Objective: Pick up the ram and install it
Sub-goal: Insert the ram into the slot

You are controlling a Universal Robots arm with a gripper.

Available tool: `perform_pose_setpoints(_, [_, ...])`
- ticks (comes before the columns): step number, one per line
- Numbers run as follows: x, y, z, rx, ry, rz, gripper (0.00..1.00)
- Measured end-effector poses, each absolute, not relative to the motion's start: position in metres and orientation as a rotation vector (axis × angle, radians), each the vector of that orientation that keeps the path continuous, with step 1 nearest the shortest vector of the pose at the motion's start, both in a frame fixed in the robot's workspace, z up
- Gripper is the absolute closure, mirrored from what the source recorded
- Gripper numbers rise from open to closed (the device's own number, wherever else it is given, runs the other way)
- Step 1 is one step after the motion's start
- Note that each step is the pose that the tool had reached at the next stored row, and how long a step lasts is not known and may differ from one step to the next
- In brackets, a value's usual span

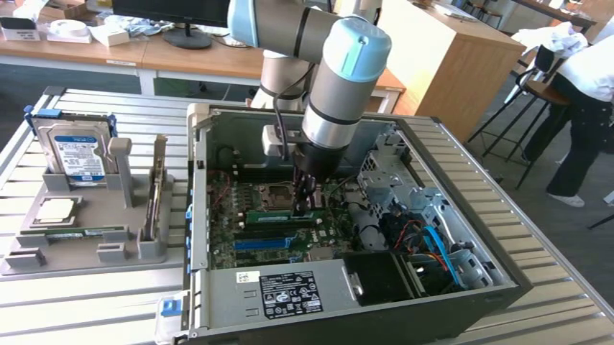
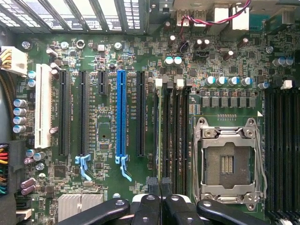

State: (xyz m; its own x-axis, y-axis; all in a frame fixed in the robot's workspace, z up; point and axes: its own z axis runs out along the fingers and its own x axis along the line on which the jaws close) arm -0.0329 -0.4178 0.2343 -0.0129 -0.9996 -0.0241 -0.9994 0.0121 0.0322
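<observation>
There are 1 computer case (image 1: 198,136), 1 hard drive (image 1: 77,154), 1 processor chip (image 1: 55,210), 1 person (image 1: 585,108).

Pincer (image 2: 161,185): black, smooth, semi-gloss fingers. Beneath it, motherboard (image 2: 108,187): matt green board; blue glossy plastic slot (image 2: 121,112); bright bare-metal socket frame (image 2: 228,164). Around it, grey matt sheet-metal case (image 1: 230,287) on ribbed metal counter (image 1: 86,302).

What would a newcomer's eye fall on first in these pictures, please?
The grey-and-blue arm reaches into the open computer case, its shut tool at the green ram on the motherboard. Either side of it lie the blue slot and the empty processor socket.
</observation>
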Motion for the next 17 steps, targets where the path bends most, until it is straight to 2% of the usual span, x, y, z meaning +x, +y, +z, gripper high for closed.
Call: perform_pose_setpoints(17, [-0.0337, -0.4178, 0.233, 2.203, -2.231, -0.062, 0.89])
